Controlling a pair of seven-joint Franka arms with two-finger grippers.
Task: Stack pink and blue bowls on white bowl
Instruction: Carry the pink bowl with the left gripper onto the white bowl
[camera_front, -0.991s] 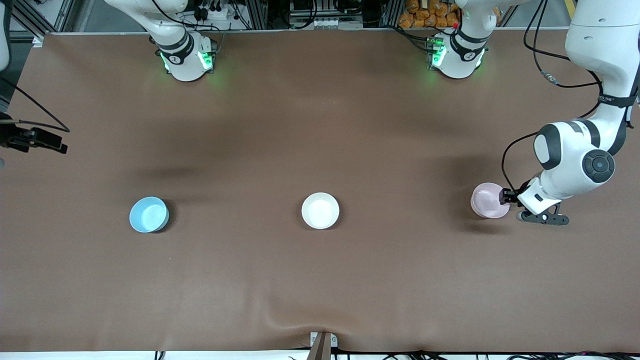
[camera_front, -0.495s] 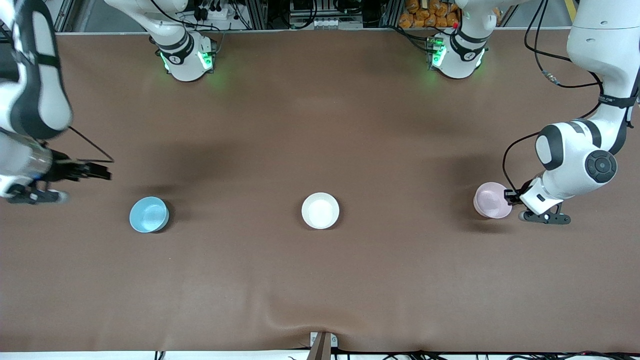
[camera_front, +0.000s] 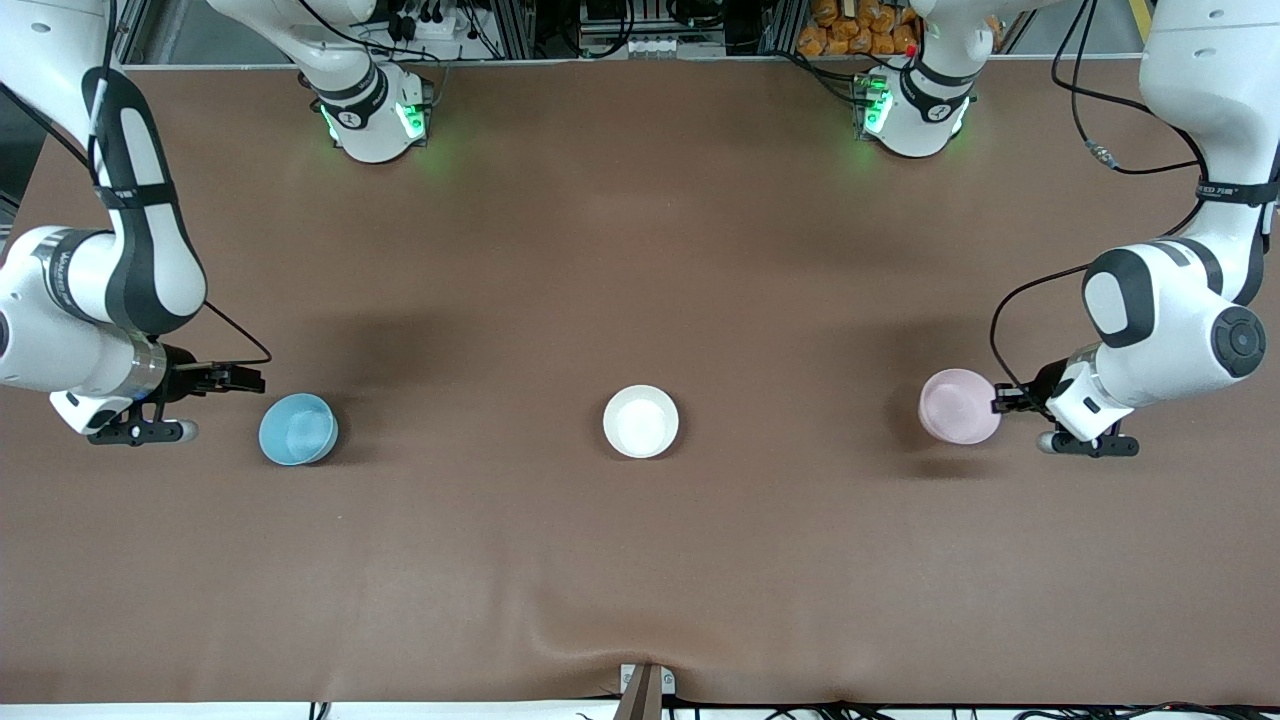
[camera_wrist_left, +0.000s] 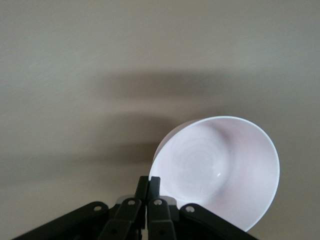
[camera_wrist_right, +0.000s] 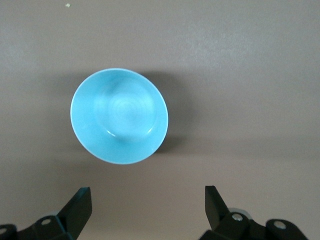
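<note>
Left gripper (camera_front: 998, 400), clamped on the pink bowl's (camera_front: 958, 405) rim, carries it; next, over the white bowl (camera_front: 640, 421); right gripper (camera_front: 240, 379) spread near the blue bowl (camera_front: 297, 429)

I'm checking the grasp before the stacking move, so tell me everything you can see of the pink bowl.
The pink bowl is small, round, plain and pale pink, with a smooth plastic look and nothing inside. The left gripper is shut on its rim, at the edge toward the left arm's end of the table. In the left wrist view the bowl is tilted and appears lifted off the brown table, casting a shadow below. It touches nothing else and is well apart from the white bowl.
</note>
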